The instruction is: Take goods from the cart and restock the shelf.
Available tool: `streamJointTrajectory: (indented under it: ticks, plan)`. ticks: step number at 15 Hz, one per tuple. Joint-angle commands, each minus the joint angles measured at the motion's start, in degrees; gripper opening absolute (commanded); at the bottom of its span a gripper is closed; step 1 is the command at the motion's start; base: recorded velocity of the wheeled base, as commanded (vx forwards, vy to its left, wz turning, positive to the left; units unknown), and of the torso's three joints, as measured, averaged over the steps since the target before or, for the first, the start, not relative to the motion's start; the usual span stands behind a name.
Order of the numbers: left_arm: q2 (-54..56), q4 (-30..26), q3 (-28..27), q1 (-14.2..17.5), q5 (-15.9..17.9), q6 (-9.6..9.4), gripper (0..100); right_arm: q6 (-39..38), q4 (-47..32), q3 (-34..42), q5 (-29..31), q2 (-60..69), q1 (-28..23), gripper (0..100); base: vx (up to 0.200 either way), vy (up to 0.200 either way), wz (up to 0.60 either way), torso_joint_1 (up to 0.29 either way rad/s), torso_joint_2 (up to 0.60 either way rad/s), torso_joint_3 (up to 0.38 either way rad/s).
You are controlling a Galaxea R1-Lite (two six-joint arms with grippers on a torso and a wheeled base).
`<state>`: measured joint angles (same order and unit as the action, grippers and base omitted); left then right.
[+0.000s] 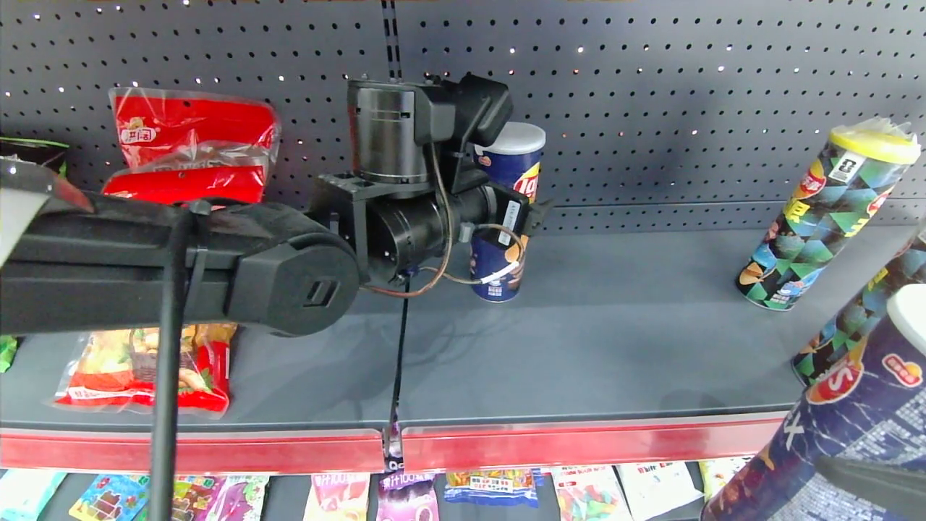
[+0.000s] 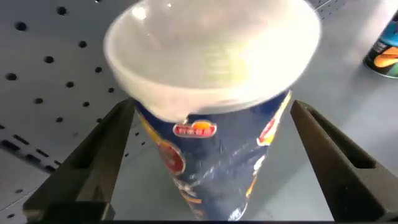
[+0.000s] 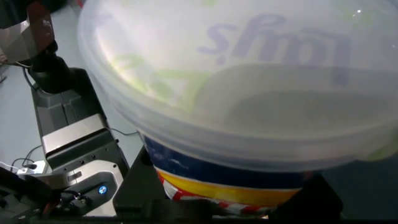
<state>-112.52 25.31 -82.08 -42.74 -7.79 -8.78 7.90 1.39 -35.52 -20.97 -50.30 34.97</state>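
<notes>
A blue can [image 1: 499, 278] stood inside the left pincer [image 2: 211, 124], not gripped; the right pincer [image 3: 224, 199] clamped a second can [image 3: 236, 93].

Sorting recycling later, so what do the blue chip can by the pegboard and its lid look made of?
Blue chip can: likely paperboard with a glossy printed wrap, judging by its sheen. Lid: whitish translucent plastic; its rim looks milky and smooth.

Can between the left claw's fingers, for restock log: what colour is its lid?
White lid, clearest in the left wrist view.
</notes>
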Motion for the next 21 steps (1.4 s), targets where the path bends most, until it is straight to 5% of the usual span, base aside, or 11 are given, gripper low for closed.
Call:
streamJointTrajectory:
  ticks: [1,3,4,10,16,18,21]
  plan:
    - [-2.8,0.1,-2.9,-0.1,-1.3,-0.01,100,0.0,0.0,0.0,0.0,0.0,0.0,0,0.0,0.0,0.0,0.0,0.0,0.0]
    - [-3.9,0.1,-4.5,0.0,-1.8,-0.01,100,0.0,0.0,0.0,0.0,0.1,-0.1,0,0.0,0.0,0.0,0.0,0.0,0.0]
    - [-4.3,0.1,-4.6,0.1,-1.9,-0.01,0,0.0,0.0,0.0,0.0,0.2,-0.1,0,0.0,0.0,0.0,0.0,0.0,0.0]
    - [-0.8,1.2,-0.5,0.1,1.5,-0.19,0,0.0,0.0,0.0,0.0,0.4,-1.0,0,0.0,0.0,0.0,0.0,0.0,0.0]
    - [17.2,1.1,20.6,0.3,11.7,-0.28,0,0.0,0.0,-0.5,0.0,0.4,-0.9,0,0.0,0.0,0.0,0.0,0.0,0.0]
    - [19.7,1.1,23.5,0.4,14.1,-0.28,0,0.1,0.0,-0.7,-0.1,0.4,-0.9,0,0.0,0.0,0.0,0.0,0.0,0.0]
    - [21.5,0.7,25.2,0.5,24.2,-0.36,0,0.1,-0.1,-1.2,-0.1,0.4,-0.6,0,0.0,0.0,0.0,0.0,0.0,0.0]
